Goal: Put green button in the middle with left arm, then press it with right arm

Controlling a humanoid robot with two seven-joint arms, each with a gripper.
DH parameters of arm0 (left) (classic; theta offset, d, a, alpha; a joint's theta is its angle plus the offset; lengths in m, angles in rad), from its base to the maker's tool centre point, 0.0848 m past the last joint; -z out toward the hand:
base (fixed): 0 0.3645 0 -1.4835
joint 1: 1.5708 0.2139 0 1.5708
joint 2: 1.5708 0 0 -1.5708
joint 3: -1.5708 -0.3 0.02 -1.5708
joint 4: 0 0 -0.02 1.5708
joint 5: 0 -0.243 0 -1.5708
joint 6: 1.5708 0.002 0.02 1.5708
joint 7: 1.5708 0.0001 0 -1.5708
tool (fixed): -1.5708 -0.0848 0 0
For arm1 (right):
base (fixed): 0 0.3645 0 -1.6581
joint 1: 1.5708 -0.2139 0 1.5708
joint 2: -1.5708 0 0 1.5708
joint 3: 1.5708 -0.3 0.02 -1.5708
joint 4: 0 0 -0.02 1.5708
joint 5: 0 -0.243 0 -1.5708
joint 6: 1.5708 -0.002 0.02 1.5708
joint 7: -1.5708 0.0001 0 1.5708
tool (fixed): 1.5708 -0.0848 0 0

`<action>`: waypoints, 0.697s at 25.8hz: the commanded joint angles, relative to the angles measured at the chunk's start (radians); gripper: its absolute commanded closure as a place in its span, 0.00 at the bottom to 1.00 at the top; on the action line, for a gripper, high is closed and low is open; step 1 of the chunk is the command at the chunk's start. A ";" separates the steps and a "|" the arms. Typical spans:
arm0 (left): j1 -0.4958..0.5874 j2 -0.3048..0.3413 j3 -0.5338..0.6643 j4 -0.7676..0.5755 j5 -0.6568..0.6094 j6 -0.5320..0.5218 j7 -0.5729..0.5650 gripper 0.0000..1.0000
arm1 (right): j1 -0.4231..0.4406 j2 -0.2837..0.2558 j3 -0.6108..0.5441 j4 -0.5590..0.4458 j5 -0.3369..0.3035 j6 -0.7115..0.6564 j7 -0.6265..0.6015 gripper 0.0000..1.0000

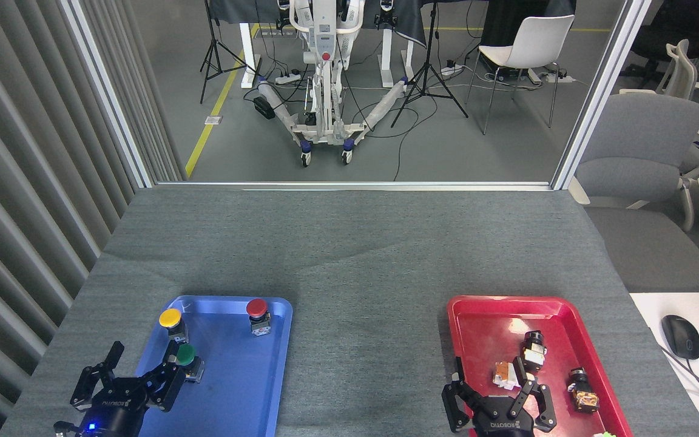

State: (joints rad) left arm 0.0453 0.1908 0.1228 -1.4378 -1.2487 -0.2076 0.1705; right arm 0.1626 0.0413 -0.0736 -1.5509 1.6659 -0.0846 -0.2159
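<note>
The green button (186, 355) is seen upright in the blue tray (246, 388), near its left rim, just in front of the yellow button (170, 318). It is judged light and rigid — its smooth domed cap likely slippery — so the squarer switch body beneath is the better hold. The left gripper (134, 379) is spread apart beside it, one finger close; the right gripper (498, 397) is likewise spread, empty, over the red tray (483, 315).

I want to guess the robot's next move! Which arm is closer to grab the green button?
The left. Its open left gripper sits right beside the green button in the blue tray. The right gripper is far off, over the red tray.
</note>
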 commanded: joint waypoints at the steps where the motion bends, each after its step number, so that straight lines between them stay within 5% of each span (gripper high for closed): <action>1: 0.004 0.001 0.000 0.000 0.000 0.000 0.000 0.00 | 0.000 0.000 0.002 0.000 0.000 -0.001 0.003 0.01; 18: 0.010 0.016 0.000 0.002 0.000 -0.041 0.000 0.00 | 0.003 0.000 0.002 0.000 0.000 -0.003 0.009 0.01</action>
State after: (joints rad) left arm 0.0529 0.2062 0.1227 -1.4361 -1.2487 -0.2318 0.1716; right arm 0.1644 0.0414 -0.0721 -1.5505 1.6659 -0.0865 -0.2067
